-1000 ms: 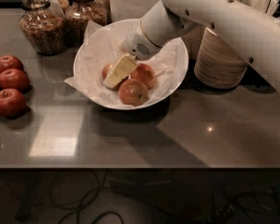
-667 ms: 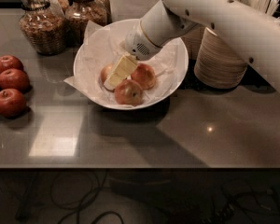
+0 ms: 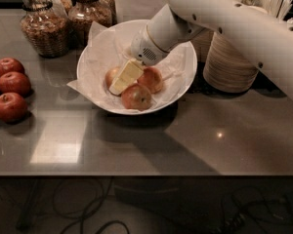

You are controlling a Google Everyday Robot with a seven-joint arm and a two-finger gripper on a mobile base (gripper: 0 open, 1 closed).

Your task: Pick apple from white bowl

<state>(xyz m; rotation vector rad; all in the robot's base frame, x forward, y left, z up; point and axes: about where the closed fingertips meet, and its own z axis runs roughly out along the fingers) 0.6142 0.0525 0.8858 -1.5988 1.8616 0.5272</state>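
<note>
1. The apple (image 3: 109, 76) lies at the left of a cluster of three in the bowl (image 3: 185, 77), resting on the crinkled paper (image 3: 101, 52) that lines it.
2. A right apple (image 3: 152, 79) and a front apple (image 3: 136, 97) sit just beside it, all three close together.
3. The gripper (image 3: 122, 80) is inside the bowl, slanting down across the apple and covering its right side. Whether it is open or closed on anything cannot be told.
4. The arm (image 3: 224, 23) reaches in from the upper right, over the bowl's far rim.
5. The bowl stands on the desk (image 3: 136, 145).
6. Behind it to the left are two jars (image 3: 44, 28).
7. To its right is a stack of paper bowls (image 3: 229, 65).
8. Well apart at the desk's left edge lie several red apples (image 3: 10, 106).
</note>
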